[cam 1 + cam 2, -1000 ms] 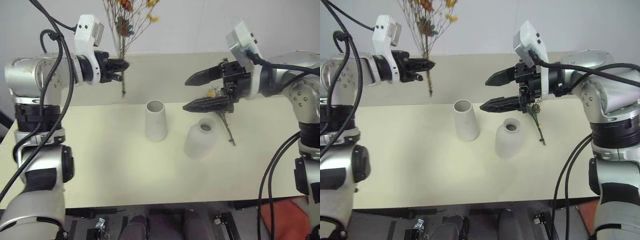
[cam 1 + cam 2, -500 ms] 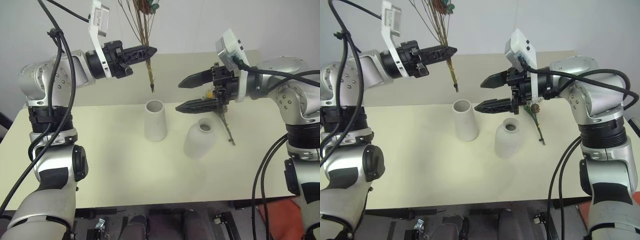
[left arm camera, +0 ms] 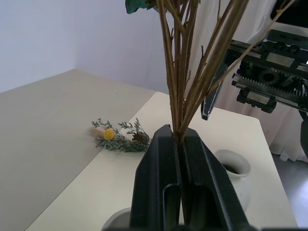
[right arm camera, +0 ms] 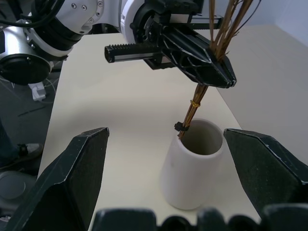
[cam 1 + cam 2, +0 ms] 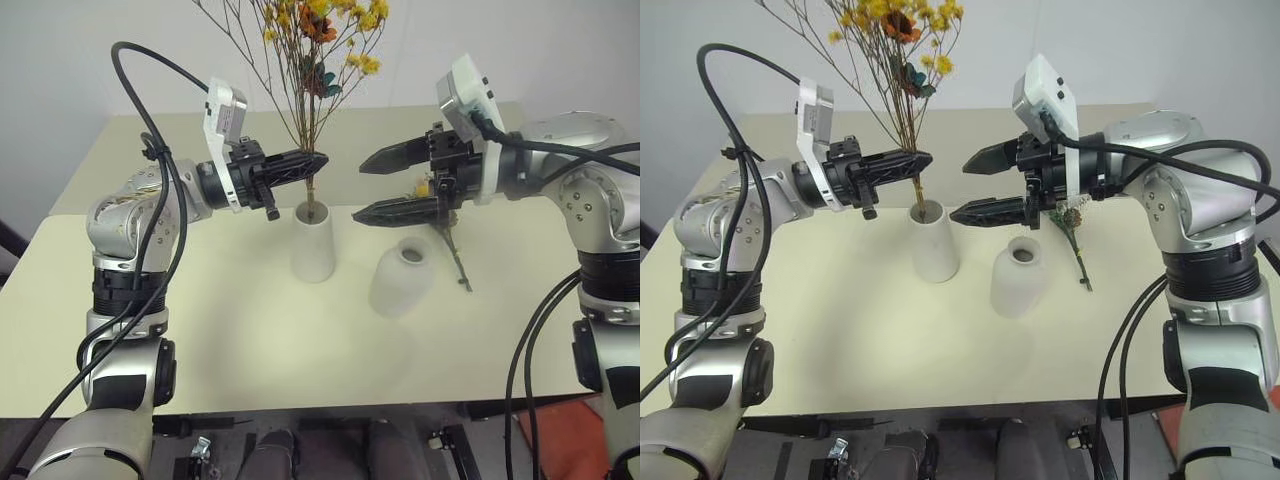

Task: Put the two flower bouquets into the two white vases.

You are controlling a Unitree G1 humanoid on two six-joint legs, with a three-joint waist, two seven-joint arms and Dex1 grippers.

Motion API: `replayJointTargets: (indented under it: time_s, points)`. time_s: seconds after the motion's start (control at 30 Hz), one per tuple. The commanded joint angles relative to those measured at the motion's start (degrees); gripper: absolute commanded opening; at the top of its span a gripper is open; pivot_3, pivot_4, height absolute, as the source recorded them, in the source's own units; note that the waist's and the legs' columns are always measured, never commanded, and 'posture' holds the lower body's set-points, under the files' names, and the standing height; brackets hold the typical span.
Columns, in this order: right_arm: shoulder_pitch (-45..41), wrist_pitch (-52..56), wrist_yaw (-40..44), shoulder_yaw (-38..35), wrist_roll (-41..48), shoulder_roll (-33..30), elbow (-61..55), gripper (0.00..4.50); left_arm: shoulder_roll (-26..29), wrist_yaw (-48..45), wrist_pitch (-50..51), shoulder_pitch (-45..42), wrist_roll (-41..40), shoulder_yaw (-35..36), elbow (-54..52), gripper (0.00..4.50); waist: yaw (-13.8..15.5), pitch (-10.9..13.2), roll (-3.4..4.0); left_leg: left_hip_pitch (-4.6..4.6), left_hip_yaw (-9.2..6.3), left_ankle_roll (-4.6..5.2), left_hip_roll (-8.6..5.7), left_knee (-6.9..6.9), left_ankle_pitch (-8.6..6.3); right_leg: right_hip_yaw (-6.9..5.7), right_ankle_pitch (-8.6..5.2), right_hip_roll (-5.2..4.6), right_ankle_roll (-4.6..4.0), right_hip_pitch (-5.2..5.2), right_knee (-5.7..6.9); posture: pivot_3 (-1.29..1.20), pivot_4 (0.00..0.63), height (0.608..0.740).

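My left gripper [image 5: 320, 160] is shut on the brown stems of the bushy yellow-orange bouquet [image 5: 318, 30] and holds it upright. The stem ends sit at the mouth of the tall cone vase [image 5: 312, 245]; I cannot tell how deep they reach. In the right wrist view they show at the rim of that vase [image 4: 192, 168]. My right gripper [image 5: 360, 190] stands open and holds nothing, just right of the cone vase and above the squat round vase [image 5: 400, 280]. The slim green bouquet [image 3: 118, 139] with its yellow bloom lies on the table behind the squat vase, partly hidden by my right gripper.
Both vases stand mid-table on the cream table [image 5: 230, 330]. A second cream surface [image 5: 150, 150] joins it at the back, below a pale wall. Black cables [image 5: 540, 350] hang beside my right arm.
My left gripper moved right with the yellow-orange bouquet, bringing the stem ends from above the rear surface to the cone vase's mouth. The right gripper stayed put.
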Motion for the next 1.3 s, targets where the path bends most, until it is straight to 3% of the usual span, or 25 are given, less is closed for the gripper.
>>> replayJointTargets:
  time_s: [0.03,0.37,0.63,0.77,1.17,1.3]
  points:
    - [-0.20,0.72,-0.36,-2.45,0.93,-0.89,-1.97,4.50,0.29,0.18,0.32,-2.22,-1.13,1.21,1.34,0.01,0.00,0.00,0.00,0.01,0.00,0.00,0.00,0.00,0.00,0.00,0.00,0.00,0.00,0.00,0.00,0.00,0.150,0.740]
    - [0.00,1.19,-0.94,-2.81,1.03,-0.94,-2.26,4.50,-1.41,3.28,-2.04,-2.89,1.59,0.48,7.31,0.01,-0.04,0.00,0.00,0.00,0.00,0.00,-0.01,0.00,0.00,0.00,0.00,0.00,0.00,0.00,0.00,0.00,0.150,0.740]
    - [0.17,1.30,-1.26,-3.01,1.14,-0.76,-2.54,4.50,-1.70,1.31,-12.71,4.53,8.80,-4.97,4.20,0.01,-0.08,0.00,0.00,0.03,0.01,-0.01,0.00,-0.01,0.00,0.02,0.00,0.00,0.00,0.00,-0.01,0.00,0.150,0.740]
    - [0.17,1.33,-1.32,-3.15,1.19,-0.72,-2.54,4.50,-2.52,2.20,-12.90,6.14,8.80,-4.91,3.39,0.01,0.11,0.00,0.00,0.02,0.01,0.00,0.01,-0.01,0.00,0.01,0.01,0.00,0.00,0.00,-0.03,0.00,0.150,0.740]
    - [-0.17,0.83,-1.13,-2.96,0.94,-0.26,-1.73,4.50,-2.74,5.54,-6.09,7.87,4.18,-2.70,-4.75,3.27,-0.01,0.00,0.00,0.02,0.01,0.03,0.01,-0.01,-0.02,0.02,0.01,0.00,0.00,0.00,-0.04,0.00,0.150,0.740]
    - [-0.08,0.68,-1.02,-3.00,0.90,-0.24,-1.69,4.50,1.07,6.63,-2.44,9.93,4.31,-3.39,-11.80,4.35,-0.17,0.00,0.00,0.03,0.01,0.03,0.02,-0.01,-0.02,0.02,0.01,0.01,0.00,-0.01,-0.03,0.00,0.150,0.740]
